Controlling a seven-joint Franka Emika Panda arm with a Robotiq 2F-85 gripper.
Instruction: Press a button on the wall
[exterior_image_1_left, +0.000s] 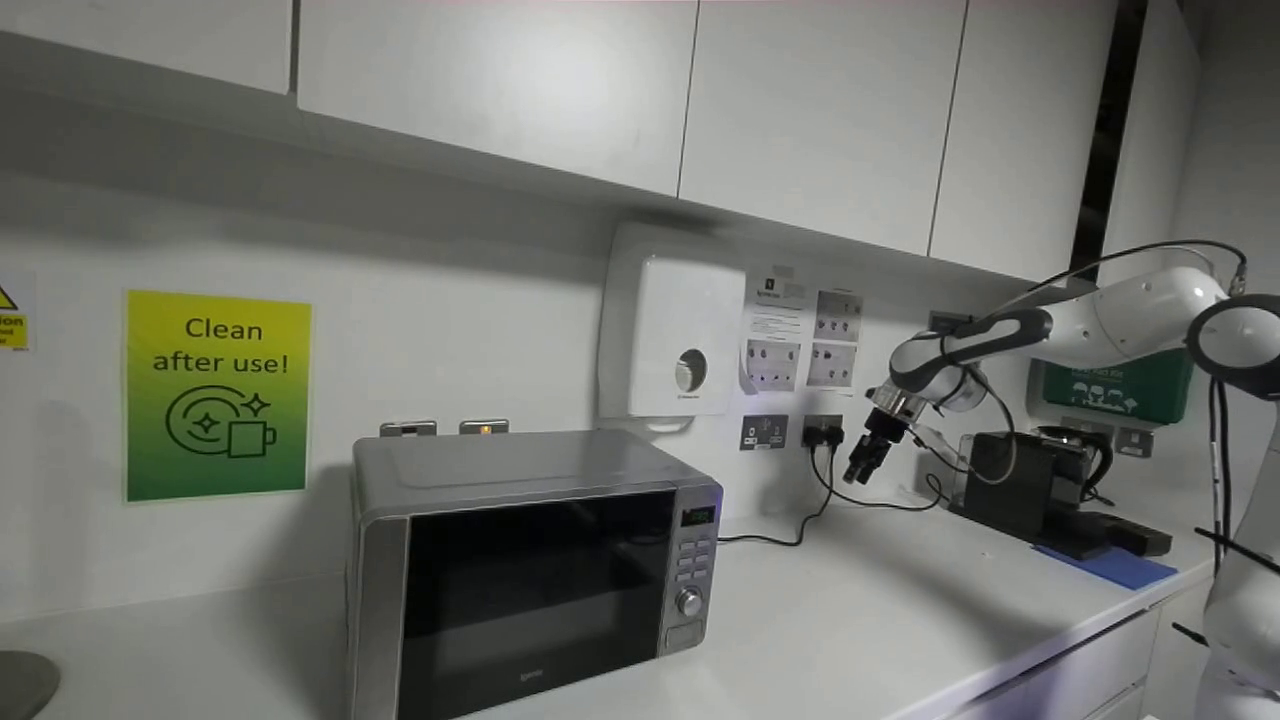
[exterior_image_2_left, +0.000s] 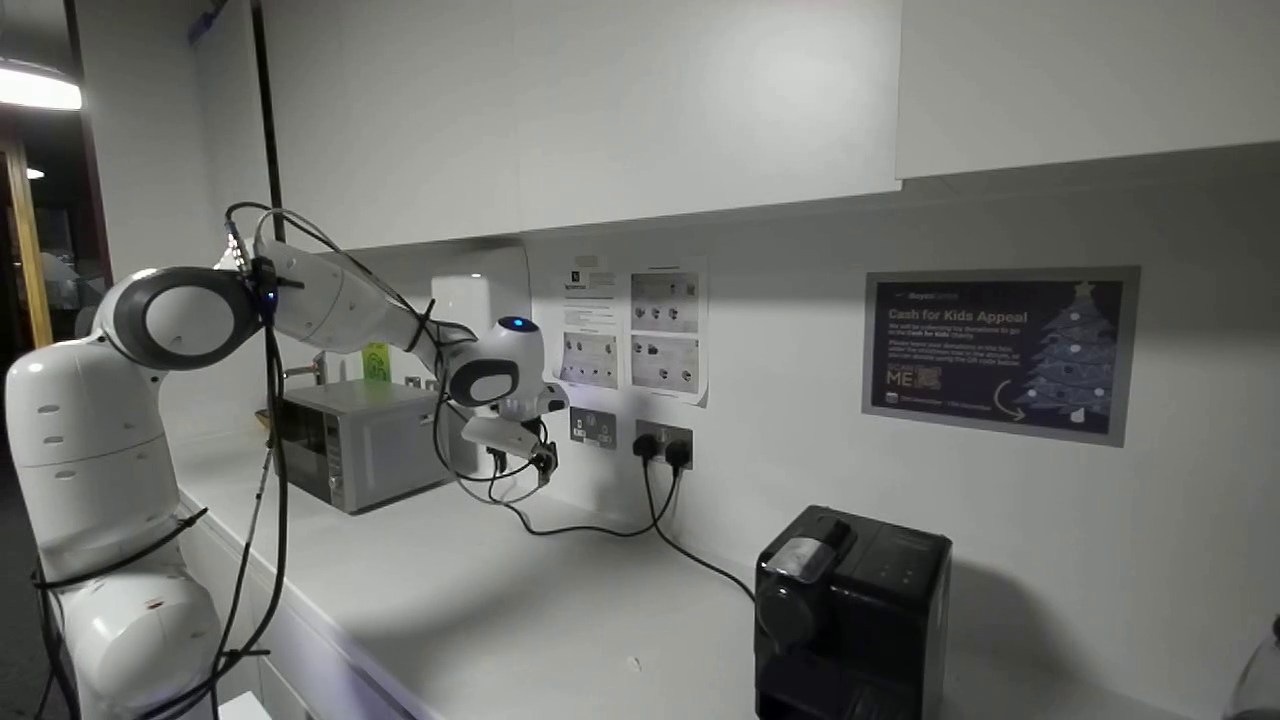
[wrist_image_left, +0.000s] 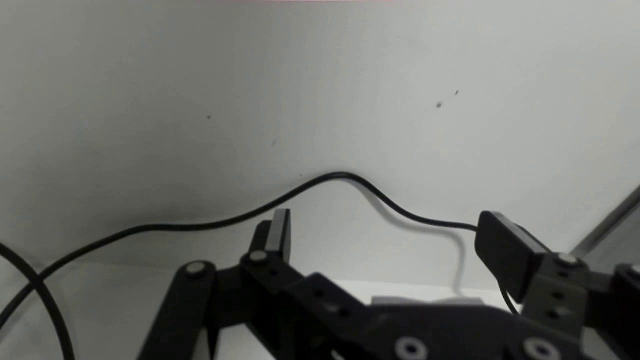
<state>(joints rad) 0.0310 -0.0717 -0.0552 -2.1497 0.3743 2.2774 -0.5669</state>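
The white wall (exterior_image_1_left: 540, 300) also shows in an exterior view (exterior_image_2_left: 780, 400). It bears a grey socket plate (exterior_image_1_left: 763, 432) and a plate with two black plugs (exterior_image_2_left: 664, 445). Two small switch plates sit just above the microwave; the right one (exterior_image_1_left: 484, 427) has an orange light. The button meant cannot be singled out. My gripper (exterior_image_1_left: 864, 462) hangs above the counter, tilted downward, in front of the wall near the plugs. It also shows in an exterior view (exterior_image_2_left: 522, 460). In the wrist view its fingers (wrist_image_left: 387, 240) are wide apart with nothing held; no switch plate shows there.
A silver microwave (exterior_image_1_left: 540, 580) and a black coffee machine (exterior_image_2_left: 850, 610) stand on the white counter (exterior_image_1_left: 830, 600). A black cable (wrist_image_left: 340, 176) runs behind the fingers in the wrist view. A white dispenser (exterior_image_1_left: 670, 330) hangs under the overhead cabinets (exterior_image_1_left: 820, 110).
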